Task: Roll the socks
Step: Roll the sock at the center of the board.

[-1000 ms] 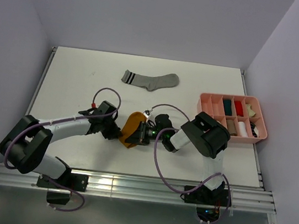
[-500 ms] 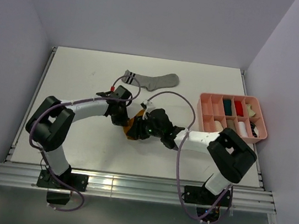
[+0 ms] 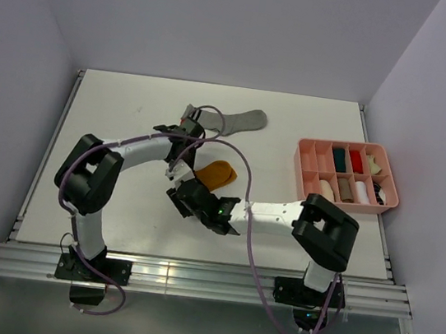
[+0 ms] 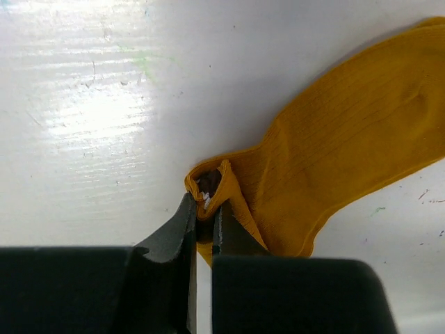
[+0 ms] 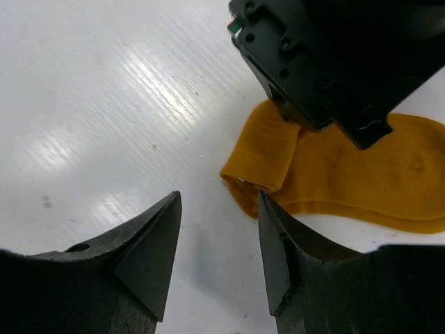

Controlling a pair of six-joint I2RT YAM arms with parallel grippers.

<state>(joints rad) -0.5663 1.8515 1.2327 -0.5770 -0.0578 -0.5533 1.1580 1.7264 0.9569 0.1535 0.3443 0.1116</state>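
The cuff end of the grey sock [image 3: 242, 120] is hidden behind the left arm's cable and wrist in the top view. Only its foot and heel show, lying flat near the middle of the far edge of the table [image 3: 113, 118].

In the left wrist view the lower part of the orange sock [image 4: 341, 160] is cut off behind the camera's own black housing. In the right wrist view its toe runs out of the picture.

A pink tray [image 3: 343, 143] sits against the right edge of the table, divided into two rows of compartments. The far row holds a dark teal bundle [image 3: 339, 158], a red one [image 3: 356, 160] and a cream one [image 3: 374, 165]. The near row holds pale, tan, white and dark pieces that are too small to make out.

The left claw [image 4: 206, 205] is pinched together on the cuff rim of the orange sock. A small fold of fabric bunches up just past its tips. The sock lies flat near the middle of the table, its foot reaching away to the right.

The right claw [image 5: 218, 205] stands apart and holds nothing. It hangs over bare table just on the near side of the sock's folded cuff, close to it, and whether it touches it I cannot tell.
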